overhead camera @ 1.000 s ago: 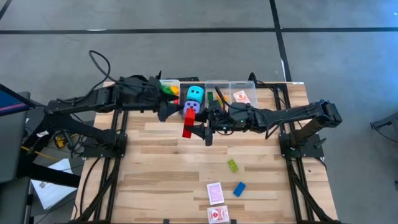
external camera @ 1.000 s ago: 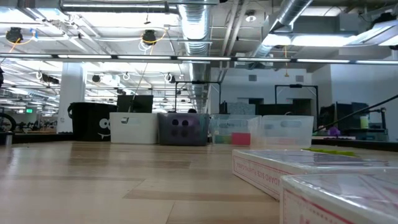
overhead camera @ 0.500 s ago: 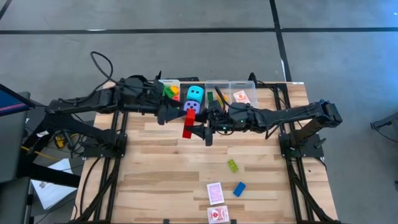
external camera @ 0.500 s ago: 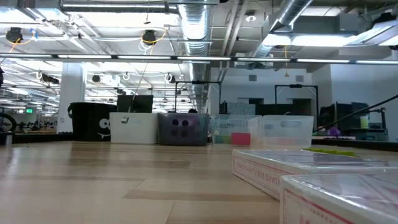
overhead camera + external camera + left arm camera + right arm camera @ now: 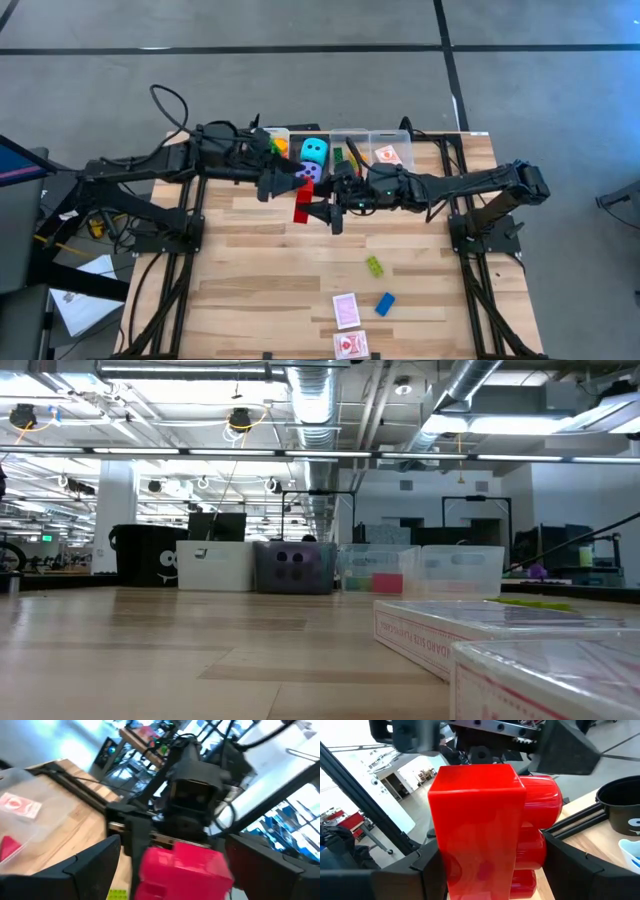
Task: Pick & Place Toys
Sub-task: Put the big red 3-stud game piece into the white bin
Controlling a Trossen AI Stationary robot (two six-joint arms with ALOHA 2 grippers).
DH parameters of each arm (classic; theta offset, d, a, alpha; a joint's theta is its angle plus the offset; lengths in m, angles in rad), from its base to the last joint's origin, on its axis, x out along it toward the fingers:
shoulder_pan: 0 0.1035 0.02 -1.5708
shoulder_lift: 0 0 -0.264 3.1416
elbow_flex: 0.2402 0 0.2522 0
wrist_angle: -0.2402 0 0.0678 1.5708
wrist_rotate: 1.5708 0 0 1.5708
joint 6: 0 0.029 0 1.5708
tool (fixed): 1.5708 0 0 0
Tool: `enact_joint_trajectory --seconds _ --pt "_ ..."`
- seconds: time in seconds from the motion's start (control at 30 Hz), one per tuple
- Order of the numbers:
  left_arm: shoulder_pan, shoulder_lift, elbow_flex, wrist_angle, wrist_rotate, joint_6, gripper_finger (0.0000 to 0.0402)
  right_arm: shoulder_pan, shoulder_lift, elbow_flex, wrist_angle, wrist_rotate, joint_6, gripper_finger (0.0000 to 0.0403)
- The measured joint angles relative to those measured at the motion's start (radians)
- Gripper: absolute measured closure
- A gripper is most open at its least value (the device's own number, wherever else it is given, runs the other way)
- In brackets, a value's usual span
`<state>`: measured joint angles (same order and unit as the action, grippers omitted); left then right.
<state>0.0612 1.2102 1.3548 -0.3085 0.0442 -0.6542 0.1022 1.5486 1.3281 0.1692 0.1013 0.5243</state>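
1. Light wooden slatted table (image 5: 260, 290), on a grey floor; the low view looks past it into an open workshop hall with ceiling ducts
2. Two dark arms, both reaching toward the middle of the table's far side, grippers facing each other
3. Right gripper (image 5: 316, 213): fingers pinching one tall red plastic building brick (image 5: 302, 203), held above the table just before the bins
4. Left gripper (image 5: 290, 181): fingers spread wide on either side of the red brick's upper end, gripping nothing
5. Row of bins (image 5: 345, 150) along the far edge
6. Soft dice, two: cyan (image 5: 314, 150), purple (image 5: 311, 171), in the bins
7. Red-white cards on the table, two (image 5: 346, 310) (image 5: 350, 345)
8. Loose bricks near them: one green (image 5: 374, 266), one blue (image 5: 385, 304)
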Motion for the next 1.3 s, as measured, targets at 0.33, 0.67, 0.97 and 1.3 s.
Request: enact_joint_trajectory --seconds 0.33,0.67,0.97,1.3 --pt "-0.024 0.012 -0.001 -0.013 0.039 0.047 0.0052 0.000 0.000 0.000 -0.001 0.000 0.000 0.0144" --pt "-0.031 0.049 -0.001 -0.005 0.032 0.055 0.0054 -0.007 0.000 0.000 0.007 -0.005 0.011 0.0144" --pt "-0.031 0.061 0.000 -0.003 0.033 0.102 0.0081 -0.007 0.000 0.000 0.015 -0.023 0.011 0.0144" --pt "-0.042 0.067 0.000 0.031 0.035 0.176 0.0143 -0.006 -0.002 0.000 0.025 -0.025 0.005 0.0128"
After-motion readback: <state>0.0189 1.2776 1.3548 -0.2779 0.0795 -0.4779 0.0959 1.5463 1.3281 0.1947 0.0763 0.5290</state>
